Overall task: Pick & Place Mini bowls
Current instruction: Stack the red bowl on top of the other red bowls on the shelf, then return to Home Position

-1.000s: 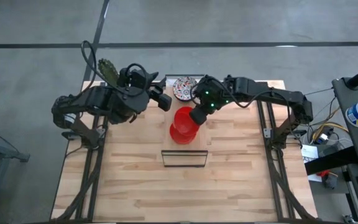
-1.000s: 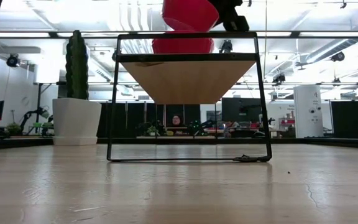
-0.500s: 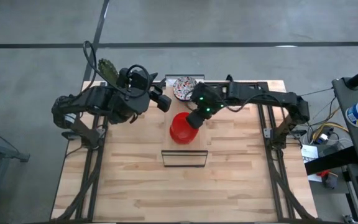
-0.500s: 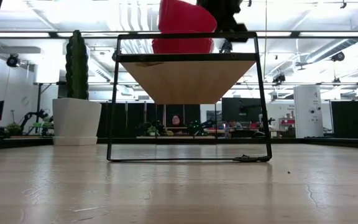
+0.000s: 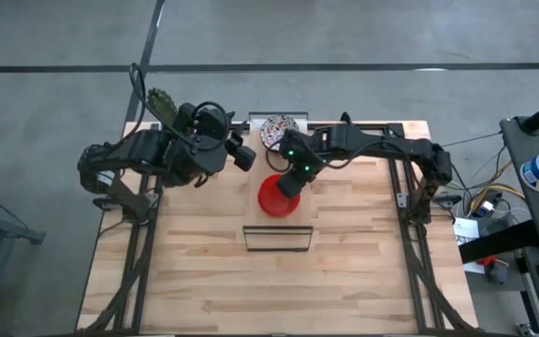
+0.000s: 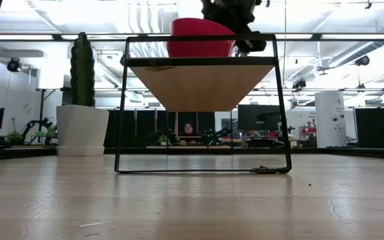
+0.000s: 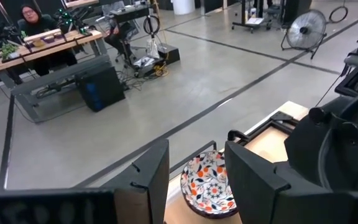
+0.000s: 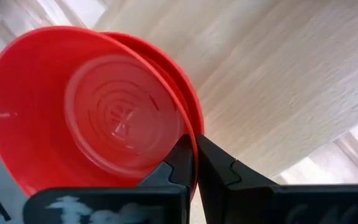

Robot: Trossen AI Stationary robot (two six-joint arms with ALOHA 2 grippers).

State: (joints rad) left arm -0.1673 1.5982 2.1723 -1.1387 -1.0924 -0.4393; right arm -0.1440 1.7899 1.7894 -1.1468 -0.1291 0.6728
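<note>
A red mini bowl sits nested in a second red bowl on the wooden top of a black wire stand. In the low view the two red bowls read as one stack with a sloping rim. My right gripper is shut on the upper bowl. A white bowl with a red-and-dark pattern rests on its base at the table's far edge. My left gripper is open and empty, just left of the patterned bowl. The other bowls are out of view. My right gripper pinches the upper red bowl's rim on its right side, one finger inside the bowl and one outside. The fingers slant down from the table's far right. The bowl sits tilted, mouth up, inside the lower red bowl.
A white pot with a green cactus stands at the table's far left corner. The stand's black frame rises at the table's middle. Bare wood lies toward the near edge.
My right gripper has gone down and a little toward the table's left edge with the red bowl. The bowl was tilted above the stand; it now sits lower, still tilted, nested in the red bowl on the stand's top.
</note>
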